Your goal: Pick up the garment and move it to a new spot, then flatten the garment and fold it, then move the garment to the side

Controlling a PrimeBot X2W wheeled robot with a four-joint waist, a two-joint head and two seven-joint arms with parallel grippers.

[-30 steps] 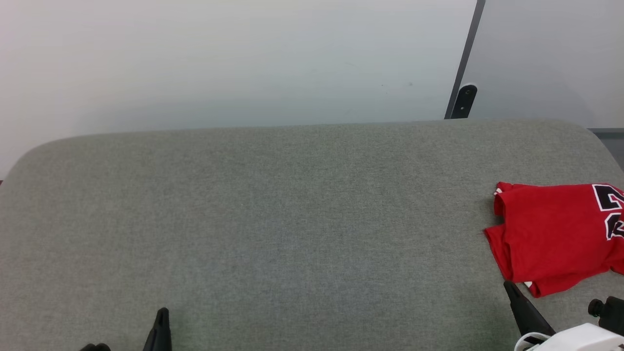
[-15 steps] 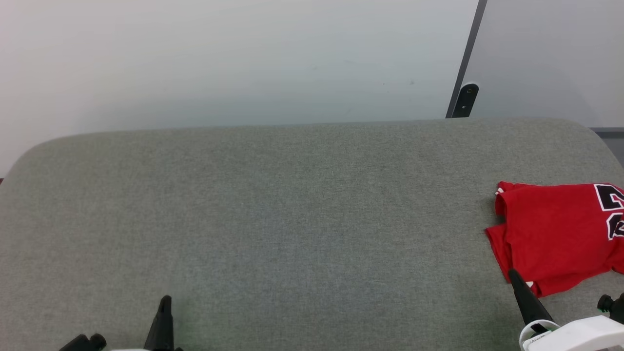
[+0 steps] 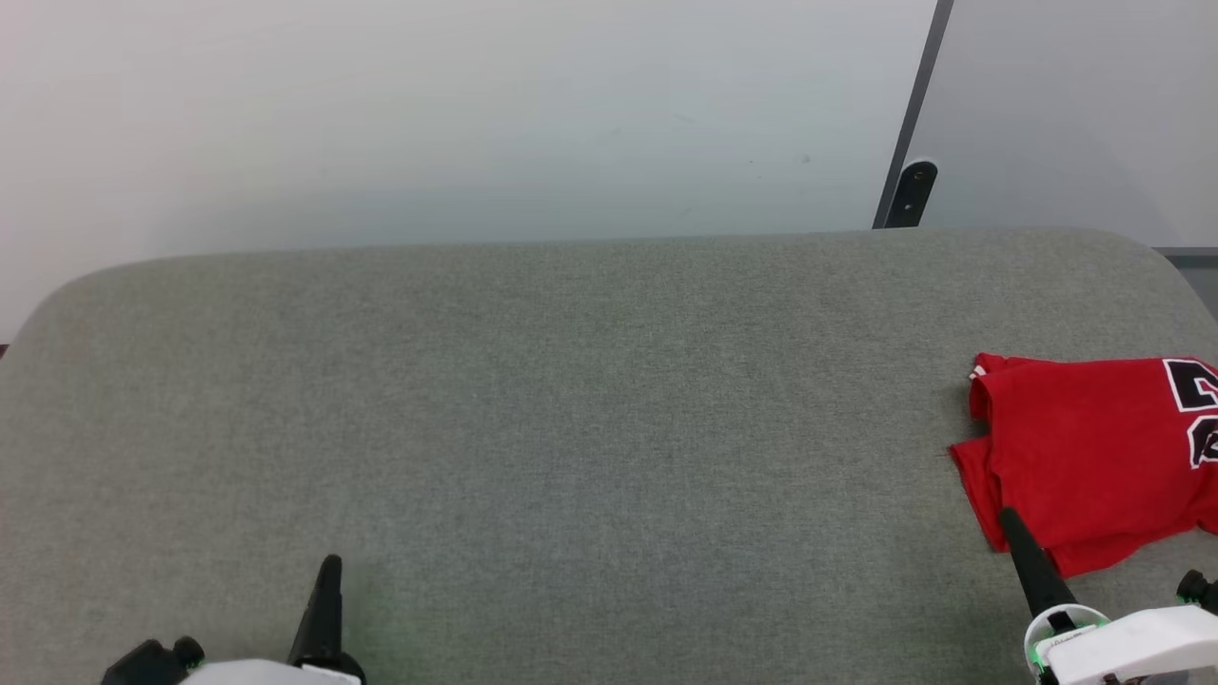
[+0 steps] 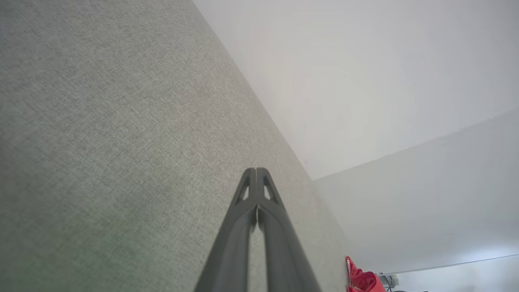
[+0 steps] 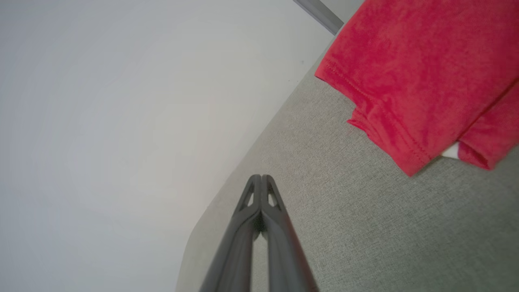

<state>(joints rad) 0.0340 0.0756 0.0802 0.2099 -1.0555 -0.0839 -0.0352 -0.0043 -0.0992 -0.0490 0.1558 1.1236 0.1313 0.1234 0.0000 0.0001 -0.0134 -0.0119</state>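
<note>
Grey woven cloth covers the wide pad (image 3: 571, 428), which is backed by a pale wall (image 3: 476, 114). The garment (image 3: 1085, 457) is laid at the pad's right end, folded into a rough rectangle. It is red, with a black-and-white print cut off by the head view's right edge. Stitched hems stacked in layers, with a white sliver between two, are given by the right wrist view. A small red corner is caught low in the left wrist view.

The left gripper (image 3: 329, 563) is held at the pad's near left, well apart from the garment, jaws pressed together. The right gripper (image 3: 1007, 517), jaws likewise closed on nothing, is seen from the head overlapping the garment's near corner. From its own wrist, the tips are seen over bare pad beside the hem.
</note>
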